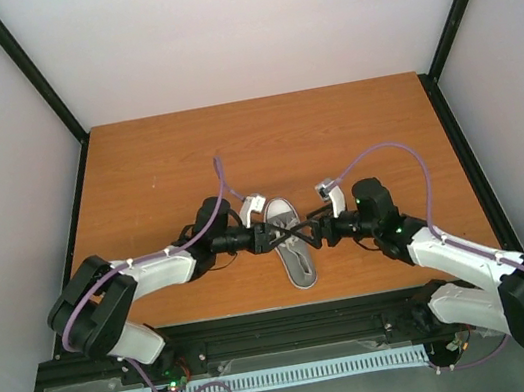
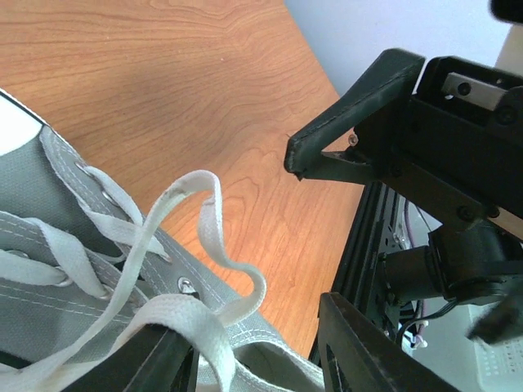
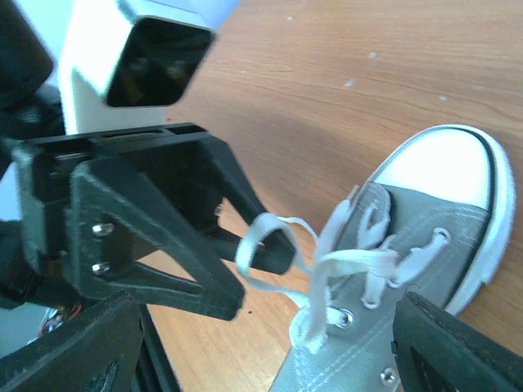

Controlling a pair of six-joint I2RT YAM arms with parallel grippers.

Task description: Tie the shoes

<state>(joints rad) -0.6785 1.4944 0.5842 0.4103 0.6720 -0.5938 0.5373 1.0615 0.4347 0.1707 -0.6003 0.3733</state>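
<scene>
We find the shoe (image 1: 295,251) at table (image 1: 155,164) centre, toe toward 12 o'clock. Both jaws stand released at its 9 and 3. We judge a lace loop (image 2: 211,229) draped over the left jaws could snag on withdrawal.

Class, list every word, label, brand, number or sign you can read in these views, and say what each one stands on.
None: no readable text in any view.
Sneaker: no brand, label or number shows on the canvas, toe cap or sole.
Table: plain wood, no marking.
</scene>
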